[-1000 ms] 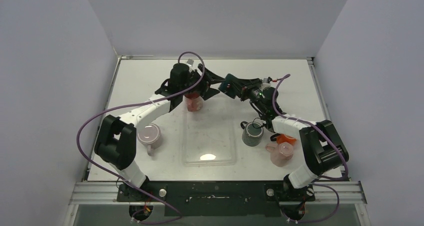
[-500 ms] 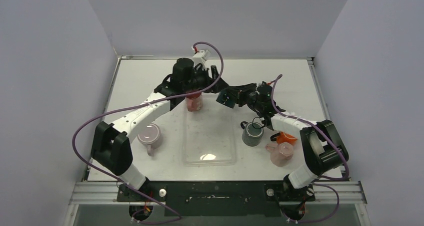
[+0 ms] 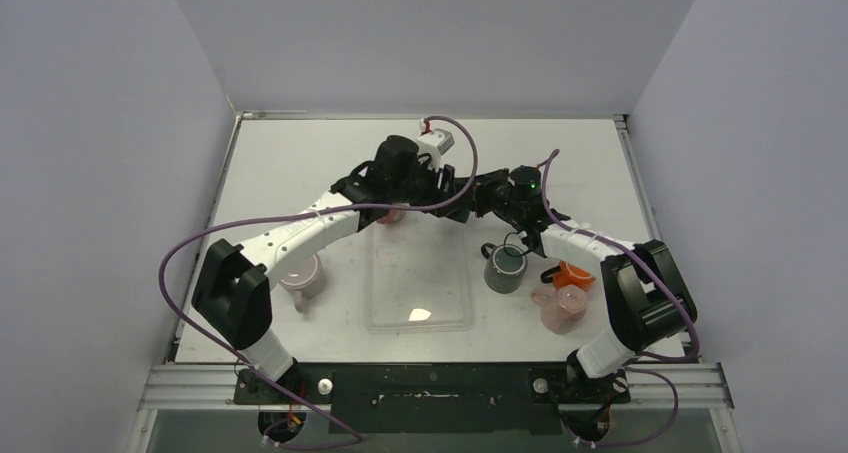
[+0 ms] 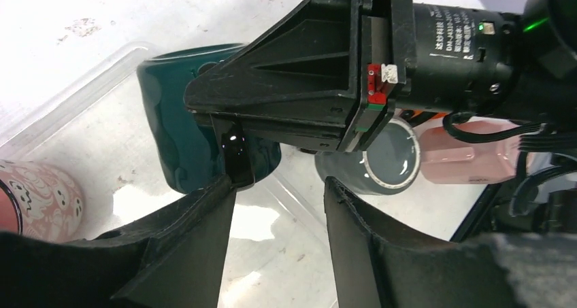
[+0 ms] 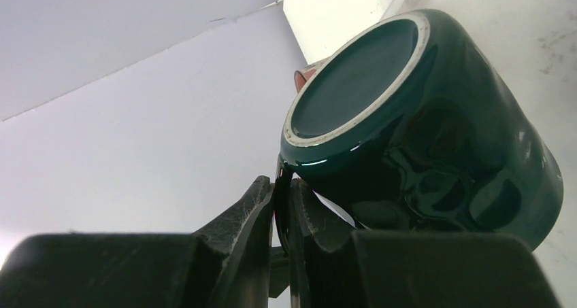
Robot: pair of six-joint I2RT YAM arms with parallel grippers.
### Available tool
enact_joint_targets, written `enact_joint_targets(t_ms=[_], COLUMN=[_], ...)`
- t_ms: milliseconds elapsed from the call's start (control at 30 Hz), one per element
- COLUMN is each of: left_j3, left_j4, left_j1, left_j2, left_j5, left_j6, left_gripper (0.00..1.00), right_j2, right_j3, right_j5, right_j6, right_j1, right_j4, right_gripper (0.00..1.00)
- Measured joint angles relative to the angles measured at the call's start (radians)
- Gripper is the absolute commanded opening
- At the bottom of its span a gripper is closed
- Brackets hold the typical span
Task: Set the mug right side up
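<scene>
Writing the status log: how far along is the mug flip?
Done: right pincer is shut on the mug. In hand: the mug is tilted, base ring showing in the right wrist view, with the open left pincer close by. Left: bring it upright, mouth up, and set it down.

The glossy dark-teal ceramic mug point(image 5: 435, 158) had an off-white ring round its base. The rounded pink cup point(image 4: 37, 196) carried white ghost-like blobs (eyes as dark dots). The plain grey glazed mug point(image 3: 504, 271) showed a pale ring. The plastic cup point(image 3: 562, 309) was pale pink, the arm cables point(image 3: 162, 273) purple, the flat plastic tray point(image 3: 420, 273) clear.
</scene>
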State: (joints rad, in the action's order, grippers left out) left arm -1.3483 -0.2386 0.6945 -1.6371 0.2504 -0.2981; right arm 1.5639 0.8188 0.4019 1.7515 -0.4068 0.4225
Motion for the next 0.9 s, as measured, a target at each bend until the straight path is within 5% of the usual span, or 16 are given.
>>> enact_joint_targets(t_ms=[467, 567, 667, 733, 900], left_j3=[-0.037, -0.039, -0.047, -0.063, -0.110], left_j4=[-0.052, -0.056, -0.063, -0.076, -0.143], left_j1=[0.027, 0.032, 0.033, 0.034, 0.035], left_j2=[-0.067, -0.084, -0.090, -0.094, -0.112], left_j5=[-0.124, -0.124, -0.132, -0.136, -0.144], left_j6=[0.045, 0.048, 0.049, 0.052, 0.054], left_gripper=[0.38, 0.27, 0.00, 0.00, 0.00], right_j2=[0.000, 0.000, 0.000, 0.000, 0.000], right_j3=[0.000, -0.001, -0.001, -0.001, -0.002], right_j5=[0.018, 0.026, 0.026, 0.020, 0.029], right_j6=[0.059, 0.071, 0.077, 0.079, 0.062], right_j1=[0.000, -0.001, 0.000, 0.001, 0.004], right_j4=[-0.032, -0.023, -0.024, -0.028, -0.036], right_gripper=[0.05, 0.05, 0.05, 0.05, 0.31])
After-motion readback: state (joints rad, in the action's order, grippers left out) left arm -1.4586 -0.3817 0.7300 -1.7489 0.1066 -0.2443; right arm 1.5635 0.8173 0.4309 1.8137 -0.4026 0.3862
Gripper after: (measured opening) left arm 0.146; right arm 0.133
